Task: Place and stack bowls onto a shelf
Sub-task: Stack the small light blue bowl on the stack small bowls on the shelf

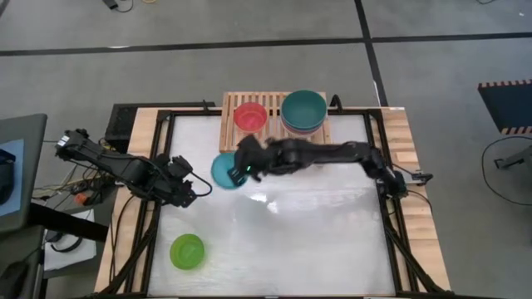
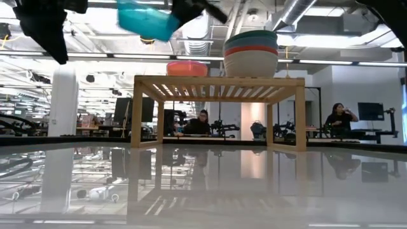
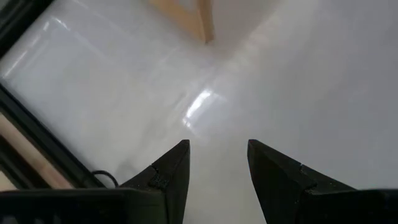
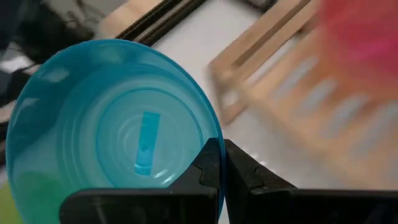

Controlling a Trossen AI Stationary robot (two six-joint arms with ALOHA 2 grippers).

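Two seated people (image 2: 202, 122) beyond glossy white table (image 1: 316, 241).

Grey floor (image 1: 249, 25) crossed by dark lines, white column (image 2: 62, 102), seated people (image 2: 202, 122) at desks

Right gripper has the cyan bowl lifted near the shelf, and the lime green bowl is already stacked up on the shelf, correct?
Not quite. The lime green bowl sits on the table, far from the shelf, as the high view shows. The right gripper does hold the cyan bowl lifted.
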